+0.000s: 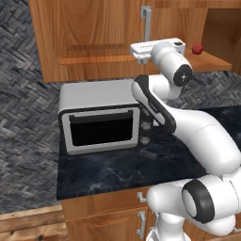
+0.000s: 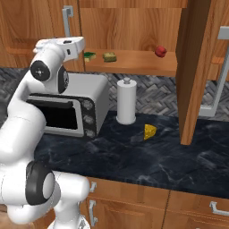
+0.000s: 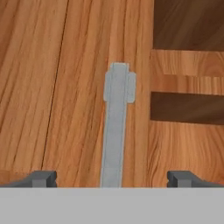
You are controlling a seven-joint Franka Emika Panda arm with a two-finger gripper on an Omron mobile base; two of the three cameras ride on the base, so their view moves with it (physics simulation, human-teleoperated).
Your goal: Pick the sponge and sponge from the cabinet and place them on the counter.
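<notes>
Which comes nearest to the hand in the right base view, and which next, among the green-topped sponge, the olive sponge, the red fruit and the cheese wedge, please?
Measured from the hand, which is open:
1. Green-topped sponge, on the cabinet shelf just right of the hand.
2. Olive sponge, next along the same shelf.
3. Red fruit, far right of the shelf.
4. Cheese wedge, down on the counter.

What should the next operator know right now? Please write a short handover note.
Gripper: open, empty, raised at the cabinet, facing the silver bar handle of the closed left door.
Green-topped sponge and olive sponge: side by side on the cabinet shelf, right door open.
Counter: carries the microwave, paper towel roll and cheese wedge; no sponge yet.
Done: nothing moved.
Left: carry both sponges to the counter.
</notes>
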